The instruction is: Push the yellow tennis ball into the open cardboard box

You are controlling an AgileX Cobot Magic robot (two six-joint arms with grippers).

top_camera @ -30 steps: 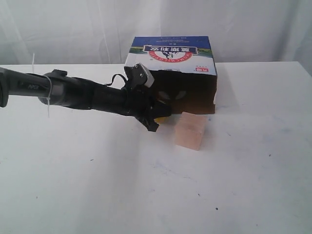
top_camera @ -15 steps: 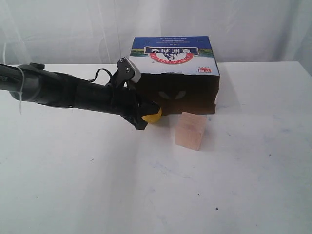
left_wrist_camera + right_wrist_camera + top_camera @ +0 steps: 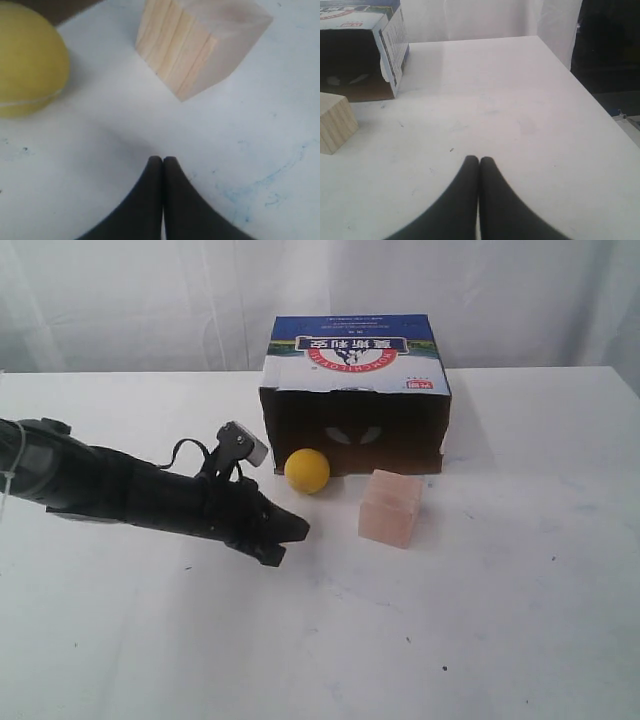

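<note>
Tennis ball (image 3: 307,470) lies before the box (image 3: 355,350), block (image 3: 390,507) on its right.

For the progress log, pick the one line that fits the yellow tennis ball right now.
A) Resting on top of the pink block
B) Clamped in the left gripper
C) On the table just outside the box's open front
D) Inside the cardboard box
C: the yellow tennis ball sits on the table before the open front of the cardboard box, clear of the shut left gripper and the pink block.
</note>
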